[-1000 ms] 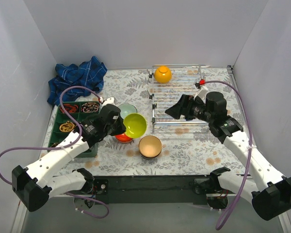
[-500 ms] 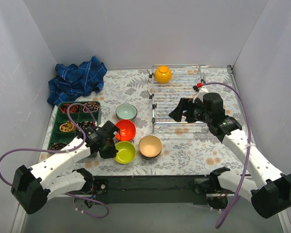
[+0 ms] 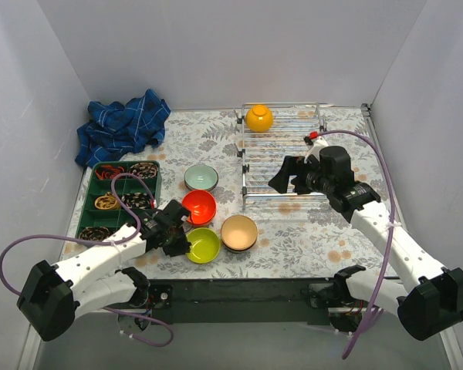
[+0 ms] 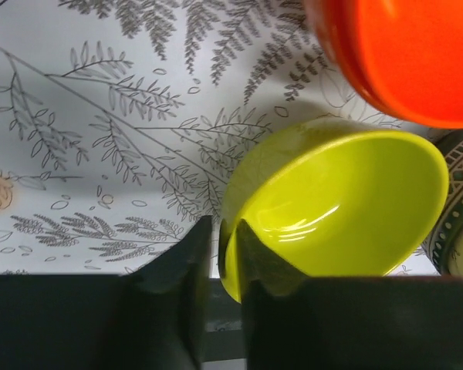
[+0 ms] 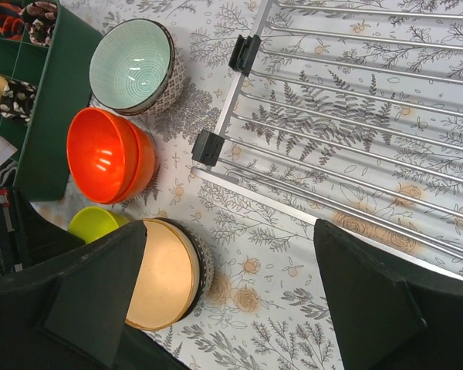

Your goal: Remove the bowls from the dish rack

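Note:
My left gripper (image 3: 183,240) is shut on the rim of the lime green bowl (image 3: 204,245), which sits upright on the table near the front edge. In the left wrist view my gripper (image 4: 225,254) straddles the rim of that bowl (image 4: 339,208). A red-orange bowl (image 3: 199,206) lies just behind it, a pale blue-green bowl (image 3: 201,178) farther back and a speckled beige bowl (image 3: 238,232) to the right. The chrome dish rack (image 3: 282,158) holds one orange-yellow bowl (image 3: 259,118) at its far left corner. My right gripper (image 3: 277,177) is open and empty above the rack's near left part.
A green compartment tray (image 3: 158,181) with small items stands at the left, and a blue cloth (image 3: 123,127) lies behind it. White walls close in the table on three sides. The right wrist view shows the rack's wires (image 5: 355,116) and the beige bowl (image 5: 162,274) below my gripper (image 5: 231,308).
My left gripper has carried the lime green bowl from a tilted hold above the red-orange bowl down to the table in front of it. My right gripper has come down slightly.

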